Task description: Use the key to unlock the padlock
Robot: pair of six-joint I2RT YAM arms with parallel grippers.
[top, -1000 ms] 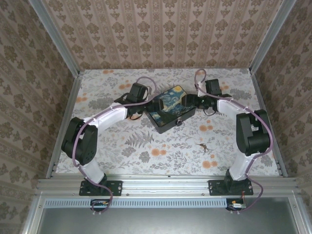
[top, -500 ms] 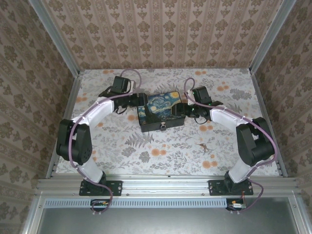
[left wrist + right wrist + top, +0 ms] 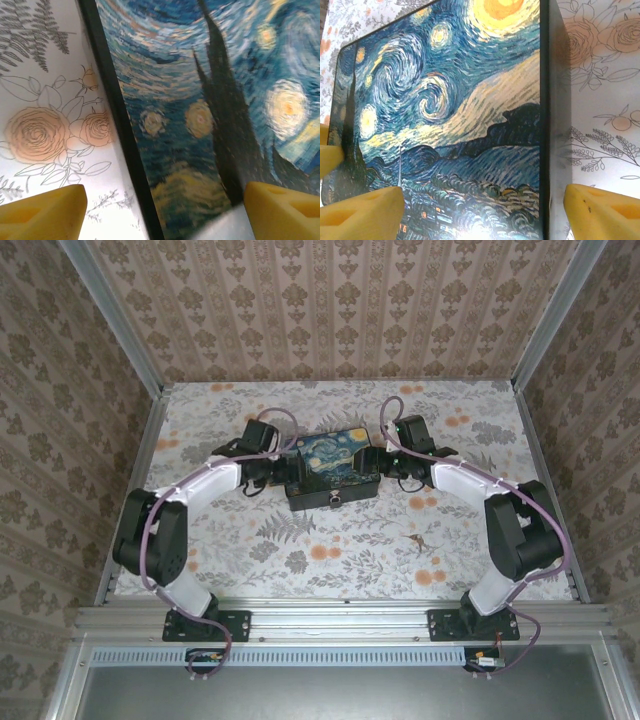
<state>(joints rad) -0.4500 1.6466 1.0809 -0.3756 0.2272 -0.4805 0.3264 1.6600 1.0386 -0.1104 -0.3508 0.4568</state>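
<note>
Tabletop (image 3: 250, 550), covered by a floral printed cloth, spanned the whole work area between the patterned walls. My left arm (image 3: 190, 500) and my right arm (image 3: 480, 480) both curved inward over it. Between them sat the black box (image 3: 330, 465) with the blue and yellow starry lid, flat on the cloth, its long side roughly parallel to the near edge.

My left gripper (image 3: 162, 200) was at the left end of the box with its jaws spread wide. One yellow finger (image 3: 45, 212) hung over the cloth and the other over the lid, and nothing was clamped between them. My right gripper (image 3: 484, 200) was at the right end, likewise spread wide. One finger was over the lid, the other finger (image 3: 605, 212) over the cloth, and the box's black side wall lay between them.

The padlock (image 3: 336, 498) was at the middle of the box's near wall, small and silvery. A small bird was printed on the cloth near the front right, well apart from the box and both grippers.
</note>
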